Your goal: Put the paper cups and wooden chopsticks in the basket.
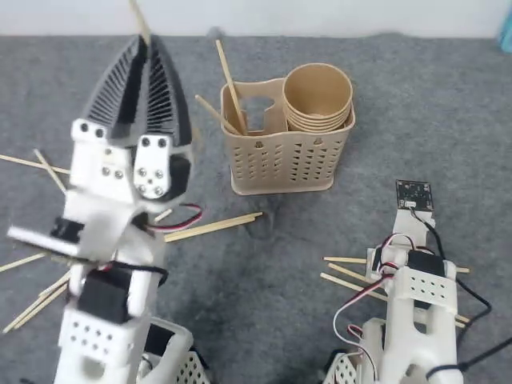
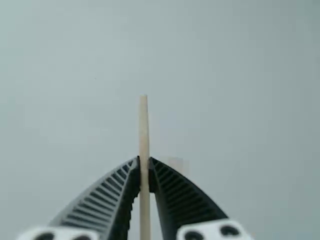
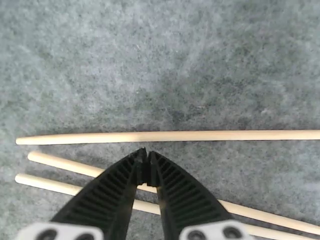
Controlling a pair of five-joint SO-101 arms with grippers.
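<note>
Paper cups (image 1: 318, 94) are nested in one stack, upright in the basket (image 1: 280, 168), in the compartment on the right arm's side. The other compartment holds two wooden chopsticks (image 1: 228, 76), leaning, with their ends sticking out above the rim. Basket stands on the grey bench (image 1: 264, 296), at the far side, roughly between the two arms

Left arm (image 1: 104, 208) is raised off the bench. Left jaws are clamped on a single chopstick (image 2: 144, 130), pinched near the tips, and the stick runs straight out past them against a plain pale background. High view has the stick's end poking out beyond the jaw tips

Right arm (image 1: 420, 292) sits low over the bench. Right jaws are closed tip to tip, nothing held. Three chopsticks (image 3: 165, 136) lie flat on the bench just under and ahead of them, roughly parallel. The jaws partly cover the nearer two; can't tell if they touch

Also on the bench: a pair (image 1: 212, 226) lying together in front of the basket, and loose chopsticks (image 1: 32, 304) scattered beside the left arm
</note>
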